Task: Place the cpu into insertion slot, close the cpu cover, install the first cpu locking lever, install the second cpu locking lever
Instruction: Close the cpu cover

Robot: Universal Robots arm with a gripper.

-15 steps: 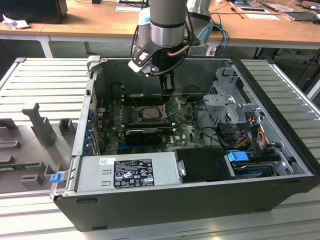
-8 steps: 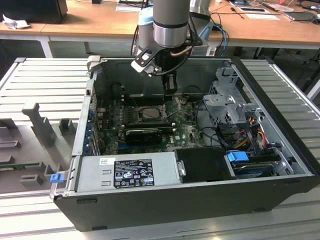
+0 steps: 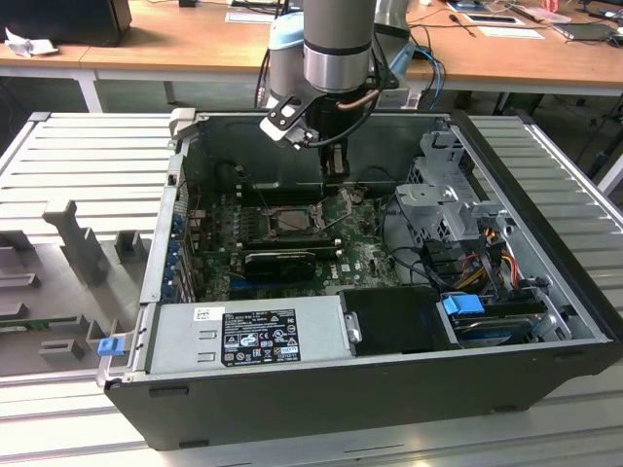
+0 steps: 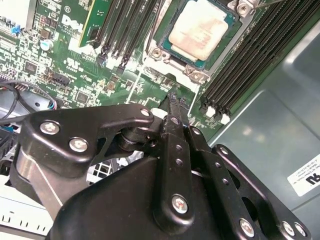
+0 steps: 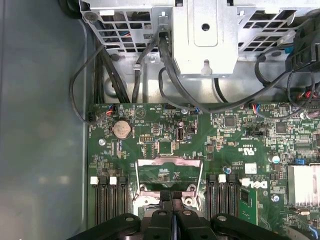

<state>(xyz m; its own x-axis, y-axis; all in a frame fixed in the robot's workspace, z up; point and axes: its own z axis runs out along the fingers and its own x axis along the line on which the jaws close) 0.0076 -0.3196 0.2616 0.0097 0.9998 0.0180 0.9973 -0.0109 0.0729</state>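
Observation:
The cpu (image 4: 200, 30), with its dull silver top, lies flat in the insertion slot (image 4: 158, 53) and also shows in the exterior view (image 3: 292, 221). The cpu cover (image 5: 170, 163), a thin silvery frame, stands open and tilted back at the slot's edge; the green board shows through its cut-out. In the exterior view the cpu cover (image 3: 338, 202) rises just under the arm. My gripper (image 4: 174, 98) is shut, fingers pressed together with nothing visible between them. Its tips (image 5: 171, 194) sit at the near edge of the cover, beside the slot. From outside, the gripper (image 3: 336, 175) hangs inside the case.
Memory slots (image 4: 240, 65) flank the socket on both sides. A black card (image 3: 282, 261) lies in front of it. The power supply box (image 3: 248, 336) fills the near case wall, and a drive cage (image 3: 443, 195) with loose cables (image 5: 167, 75) stands on the exterior view's right.

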